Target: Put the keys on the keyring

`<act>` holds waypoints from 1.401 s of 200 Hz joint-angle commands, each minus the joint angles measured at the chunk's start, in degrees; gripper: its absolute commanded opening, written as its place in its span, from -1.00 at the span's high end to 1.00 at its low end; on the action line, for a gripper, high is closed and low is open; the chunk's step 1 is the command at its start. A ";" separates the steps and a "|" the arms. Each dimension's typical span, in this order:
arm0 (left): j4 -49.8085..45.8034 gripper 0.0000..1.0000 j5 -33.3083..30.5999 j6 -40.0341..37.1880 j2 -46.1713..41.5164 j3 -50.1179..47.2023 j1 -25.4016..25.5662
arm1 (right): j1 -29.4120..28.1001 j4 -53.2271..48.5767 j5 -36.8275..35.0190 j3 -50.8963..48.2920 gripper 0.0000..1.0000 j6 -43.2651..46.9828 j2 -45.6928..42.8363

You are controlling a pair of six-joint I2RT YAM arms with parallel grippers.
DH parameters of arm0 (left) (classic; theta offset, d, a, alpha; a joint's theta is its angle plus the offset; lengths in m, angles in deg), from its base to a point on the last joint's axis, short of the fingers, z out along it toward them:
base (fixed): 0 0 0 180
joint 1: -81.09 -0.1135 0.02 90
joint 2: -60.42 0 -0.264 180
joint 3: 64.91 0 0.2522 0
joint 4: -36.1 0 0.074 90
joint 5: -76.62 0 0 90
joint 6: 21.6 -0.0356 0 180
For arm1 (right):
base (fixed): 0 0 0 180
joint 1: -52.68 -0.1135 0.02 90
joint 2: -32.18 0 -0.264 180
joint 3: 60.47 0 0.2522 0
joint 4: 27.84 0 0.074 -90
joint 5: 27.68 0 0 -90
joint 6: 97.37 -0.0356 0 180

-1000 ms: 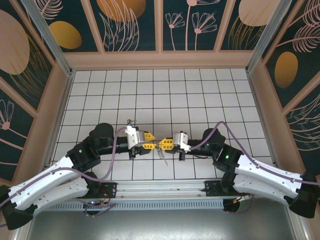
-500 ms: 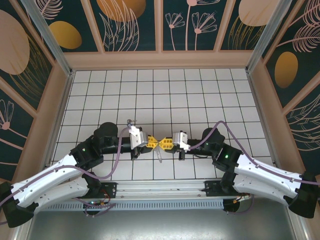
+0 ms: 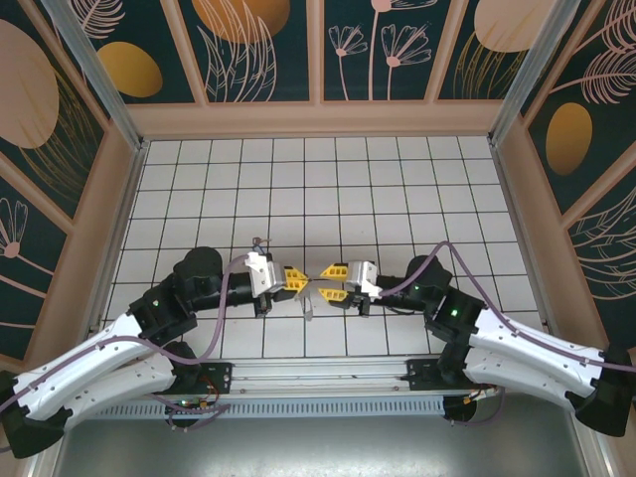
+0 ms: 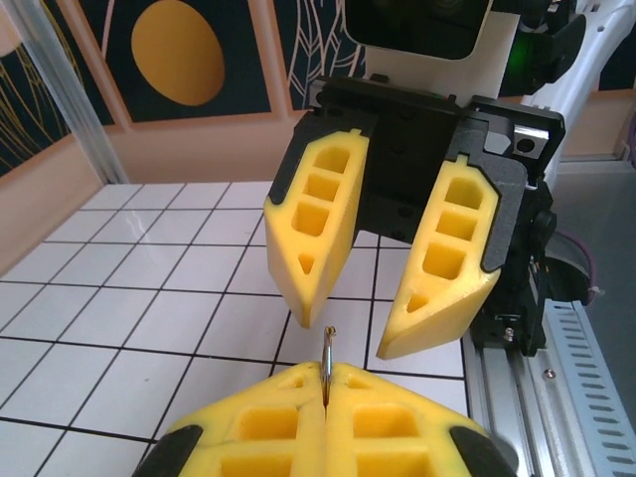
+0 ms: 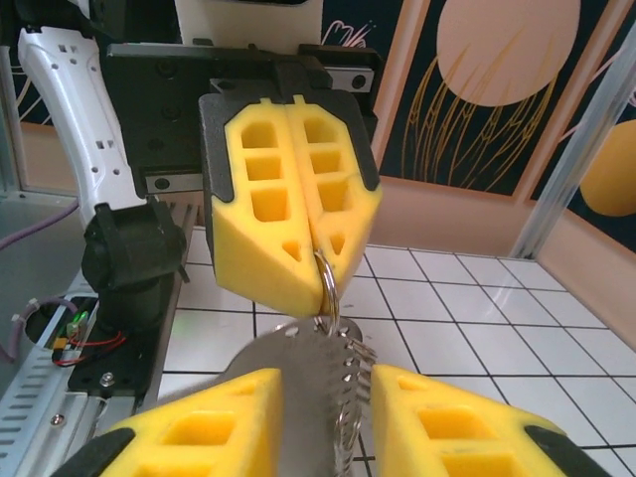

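Note:
My left gripper (image 3: 302, 279) is shut on the keyring (image 5: 327, 286), a thin metal loop whose edge sticks up from between its yellow fingertips (image 4: 326, 350). A flat silver key (image 5: 310, 407) hangs from that ring, with a pale chain-like part (image 5: 350, 422) beside it. My right gripper (image 3: 326, 282) faces the left one and stands open, one finger on each side of the hanging key; I cannot tell whether either finger touches it. From above, the key (image 3: 308, 304) dangles below the gap between the two grippers.
Both arms meet high over the white tiled floor (image 3: 328, 189), near its front edge. A metal rail (image 3: 318, 376) and the arm bases run just in front of them. Patterned walls (image 3: 318, 50) enclose the back and sides.
The right gripper has opened and let go of the key. The left gripper closed on the ring and now holds it alone. The two grippers have drawn slightly apart.

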 commanded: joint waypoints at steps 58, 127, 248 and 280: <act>0.91 1.00 -1.09 -0.75 0.35 0.00 -0.14 | -0.15 1.86 -4.28 -1.47 0.53 -0.92 -1.82; 6.26 1.00 -13.62 10.27 -1.84 -5.70 -0.15 | 14.58 2.06 -0.88 4.27 0.03 -10.03 5.35; -4.50 1.00 -48.08 32.00 -24.51 -15.53 -0.11 | 19.87 -17.63 -2.35 48.76 -0.08 -11.84 64.83; -4.93 1.00 -56.30 33.07 -27.51 -16.33 -0.18 | 16.72 -19.37 -3.73 56.55 -0.07 -15.12 73.91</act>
